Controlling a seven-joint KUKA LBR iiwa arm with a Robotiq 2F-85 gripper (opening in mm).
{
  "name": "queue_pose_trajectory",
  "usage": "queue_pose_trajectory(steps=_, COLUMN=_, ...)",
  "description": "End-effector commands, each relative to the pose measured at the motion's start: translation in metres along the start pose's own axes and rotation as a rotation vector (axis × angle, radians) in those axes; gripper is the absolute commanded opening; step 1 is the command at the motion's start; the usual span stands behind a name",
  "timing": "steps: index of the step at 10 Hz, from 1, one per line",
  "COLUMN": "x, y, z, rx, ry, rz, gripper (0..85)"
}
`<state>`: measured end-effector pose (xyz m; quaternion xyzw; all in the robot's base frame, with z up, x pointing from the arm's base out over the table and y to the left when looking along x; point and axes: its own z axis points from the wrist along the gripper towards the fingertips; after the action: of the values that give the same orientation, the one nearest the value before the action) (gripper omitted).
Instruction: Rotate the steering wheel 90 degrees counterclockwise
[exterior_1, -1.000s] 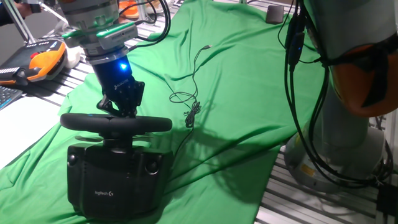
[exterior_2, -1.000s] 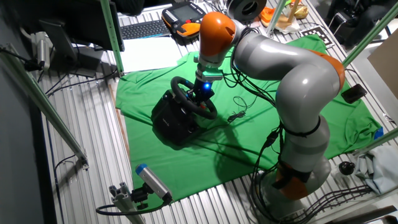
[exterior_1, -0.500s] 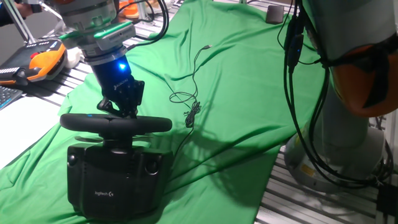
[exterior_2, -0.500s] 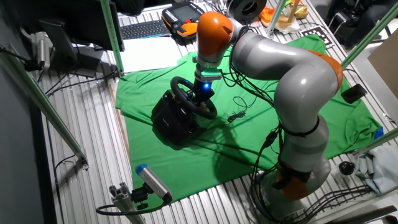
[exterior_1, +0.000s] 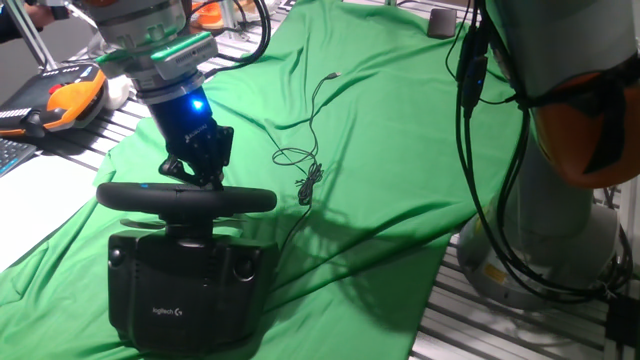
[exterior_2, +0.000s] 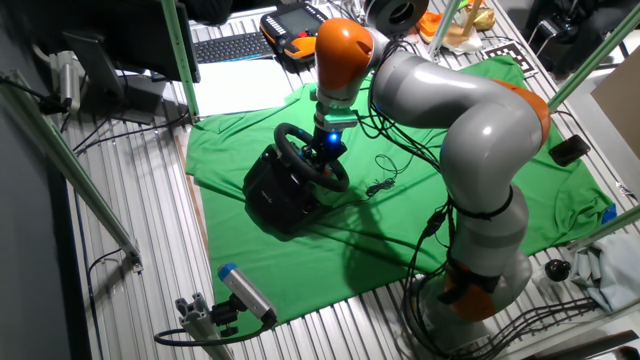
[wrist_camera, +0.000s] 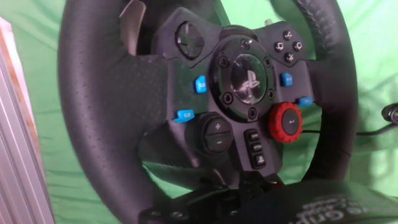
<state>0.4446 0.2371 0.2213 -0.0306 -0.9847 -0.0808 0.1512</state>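
Observation:
The steering wheel (exterior_1: 186, 198) shows edge-on as a black rim on a boxy black base (exterior_1: 190, 290) with a white Logitech logo, on the green cloth. It also shows in the other fixed view (exterior_2: 310, 157). In the hand view its face fills the frame, with the hub (wrist_camera: 249, 81), blue buttons and a red dial. My gripper (exterior_1: 195, 170), lit blue at the wrist, hangs right behind the rim's upper edge, fingers reaching down to the wheel's face. The fingertips are shut.
A thin black cable (exterior_1: 305, 165) lies coiled on the green cloth (exterior_1: 380, 120) to the right of the wheel. An orange teach pendant (exterior_1: 75, 95) sits at the left on the slatted table. My arm's base (exterior_1: 560, 230) stands at the right.
My gripper has shifted very slightly at the wheel. The wheel rim and base look the same.

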Motion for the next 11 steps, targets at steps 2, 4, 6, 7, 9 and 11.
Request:
queue_pose_trajectory(steps=2, x=0.0, y=-0.001, z=0.002, rx=-0.006, ry=0.001, rz=-0.003, gripper=0.0)
queue_pose_trajectory(steps=4, x=0.005, y=0.004, z=0.002, rx=0.001, ry=0.0, rz=0.013, gripper=0.0)
queue_pose_trajectory(steps=6, x=0.006, y=0.003, z=0.005, rx=0.001, ry=-0.001, rz=0.013, gripper=0.0)
queue_pose_trajectory(steps=7, x=0.005, y=0.0, z=0.006, rx=0.003, ry=-0.003, rz=0.011, gripper=0.0)
queue_pose_trajectory(steps=9, x=0.001, y=-0.006, z=0.009, rx=-0.002, ry=-0.002, rz=-0.001, gripper=0.0)
queue_pose_trajectory(steps=11, x=-0.001, y=-0.01, z=0.011, rx=-0.008, ry=-0.002, rz=-0.009, gripper=0.0)
